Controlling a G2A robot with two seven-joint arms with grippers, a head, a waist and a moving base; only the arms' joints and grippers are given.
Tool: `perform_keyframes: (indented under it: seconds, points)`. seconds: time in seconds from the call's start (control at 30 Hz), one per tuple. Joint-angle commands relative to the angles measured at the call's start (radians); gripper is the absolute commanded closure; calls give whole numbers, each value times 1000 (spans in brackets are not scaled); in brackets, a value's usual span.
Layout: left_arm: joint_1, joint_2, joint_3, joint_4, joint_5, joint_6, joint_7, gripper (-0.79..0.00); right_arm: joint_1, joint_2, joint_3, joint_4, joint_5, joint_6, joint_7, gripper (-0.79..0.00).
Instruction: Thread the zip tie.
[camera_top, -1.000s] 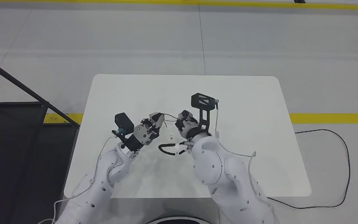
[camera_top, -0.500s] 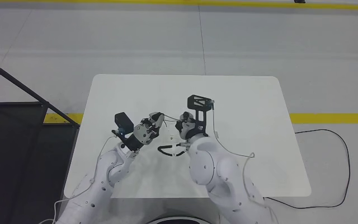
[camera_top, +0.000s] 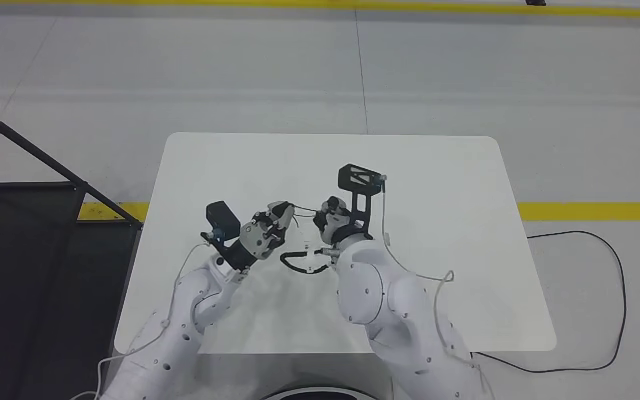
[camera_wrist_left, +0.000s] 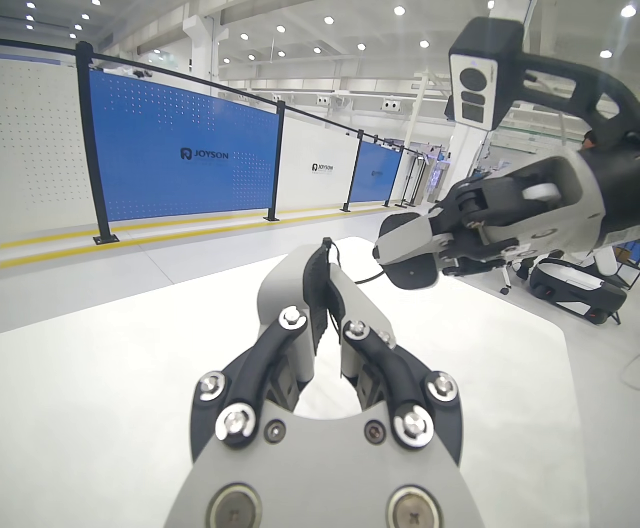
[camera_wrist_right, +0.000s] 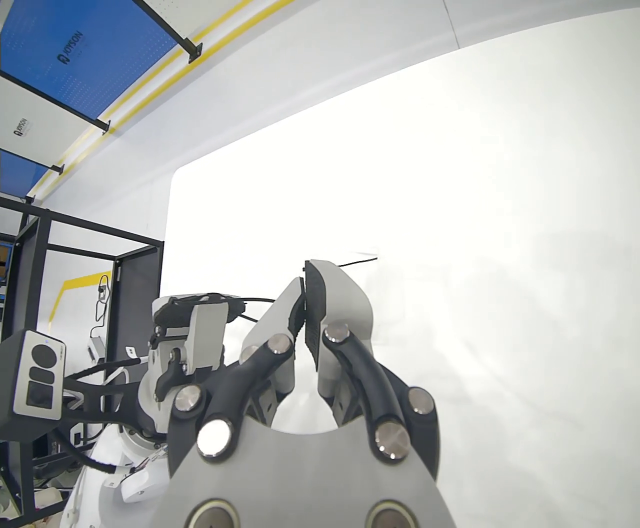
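A thin black zip tie (camera_top: 301, 209) spans the short gap between my two grippers above the middle of the white table (camera_top: 430, 180). My left gripper (camera_top: 283, 212) is shut on one end, which pokes out at its pad tips (camera_wrist_left: 327, 245); the strap (camera_wrist_left: 367, 278) runs on toward the right gripper (camera_wrist_left: 385, 252). My right gripper (camera_wrist_right: 304, 280) is shut on the strap, and a free length of the tie (camera_wrist_right: 357, 261) sticks out beyond its fingertips. The left gripper (camera_wrist_right: 200, 302) sits close beside it in the right wrist view.
A black cable loop (camera_top: 295, 262) sticks out from the right wrist, well above the table. A dark framed panel (camera_top: 40, 260) stands off the table's left side. A cable (camera_top: 590, 300) lies on the floor to the right.
The right arm has shifted slightly, its wrist and cable loop a touch nearer the left gripper. Both grippers stay shut on the tie.
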Motion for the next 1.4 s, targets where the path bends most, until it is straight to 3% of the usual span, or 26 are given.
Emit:
perform_keyframes:
  seconds: [0.0, 0.33, 0.87, 1.37]
  points:
    - [0, -1, 0, 0, 5, -1, 0, 0, 0, -3, 2, -2, 8, 0, -5, 0]
    - [0, -4, -3, 4, 16, -4, -2, 0, -33, -18, 48, -52, 138, -27, -76, 0]
    - [2, -9, -7, 1, 25, -7, -5, 0, -123, -26, 177, -117, 454, -177, -200, 0]
    - [-1, -14, -24, 6, -4, -11, -1, 0, -175, -10, 201, -143, 417, -210, -207, 0]
